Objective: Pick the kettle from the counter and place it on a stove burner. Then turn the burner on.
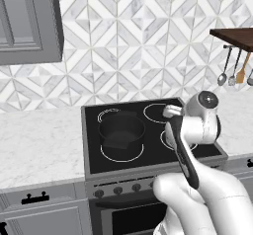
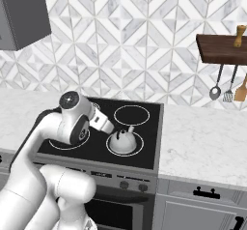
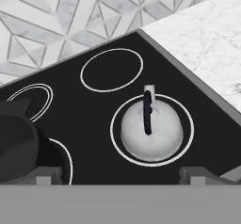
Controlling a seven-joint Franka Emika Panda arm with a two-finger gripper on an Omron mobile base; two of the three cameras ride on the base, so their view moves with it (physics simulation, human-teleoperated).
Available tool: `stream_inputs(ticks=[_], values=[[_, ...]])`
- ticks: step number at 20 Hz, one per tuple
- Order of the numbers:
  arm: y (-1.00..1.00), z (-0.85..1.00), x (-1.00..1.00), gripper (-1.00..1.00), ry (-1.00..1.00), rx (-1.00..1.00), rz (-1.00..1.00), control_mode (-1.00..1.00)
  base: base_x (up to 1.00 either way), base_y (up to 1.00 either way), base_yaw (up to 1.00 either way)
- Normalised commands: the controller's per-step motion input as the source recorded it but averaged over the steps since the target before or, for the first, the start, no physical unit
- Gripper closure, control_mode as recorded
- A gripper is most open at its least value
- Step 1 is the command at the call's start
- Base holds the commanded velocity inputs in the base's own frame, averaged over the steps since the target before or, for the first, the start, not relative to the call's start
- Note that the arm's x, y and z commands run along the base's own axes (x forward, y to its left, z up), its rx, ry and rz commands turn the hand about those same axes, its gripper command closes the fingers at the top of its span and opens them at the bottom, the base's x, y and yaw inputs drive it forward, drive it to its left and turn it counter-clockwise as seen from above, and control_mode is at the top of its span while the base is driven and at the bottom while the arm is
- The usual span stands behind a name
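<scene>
The pale silver kettle (image 3: pixel 151 129) stands upright inside a mid-sized white burner ring (image 3: pixel 186 148) on the black glass stove (image 3: pixel 94 124), its thin dark handle pointing up. My gripper (image 3: pixel 120 175) hovers above and in front of it, open, its two fingertips wide apart and touching nothing. In the right base view the kettle (image 2: pixel 123 140) sits on the front right ring, just right of and below the gripper (image 2: pixel 109 126). White marble counter (image 2: pixel 202 142) lies to the stove's right.
A wide black pot (image 1: pixel 122 129) sits on the large front left ring, close to the kettle's left. Dark knobs (image 1: pixel 118 189) line the grey front panel. A brown shelf (image 2: pixel 222 49) with hanging utensils (image 2: pixel 215 91) is at the right wall.
</scene>
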Motion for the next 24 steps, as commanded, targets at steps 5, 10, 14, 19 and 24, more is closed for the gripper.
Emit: stream_inputs(ticks=[5,10,14,19,24], values=[[0.00,0.00,0.00,-1.00,0.00,0.00,0.00,-1.00,0.00,0.00,0.00],[0.00,0.00,0.00,-1.00,0.00,0.00,0.00,-1.00,0.00,0.00,0.00],[-0.27,-0.06,0.00,-1.00,0.00,0.00,0.00,1.00,0.00,-0.42,0.00],[0.00,0.00,0.00,-1.00,0.00,0.00,0.00,1.00,0.00,-0.72,0.00],[0.00,0.00,0.00,-1.00,0.00,0.00,0.00,1.00,0.00,-0.17,0.00]])
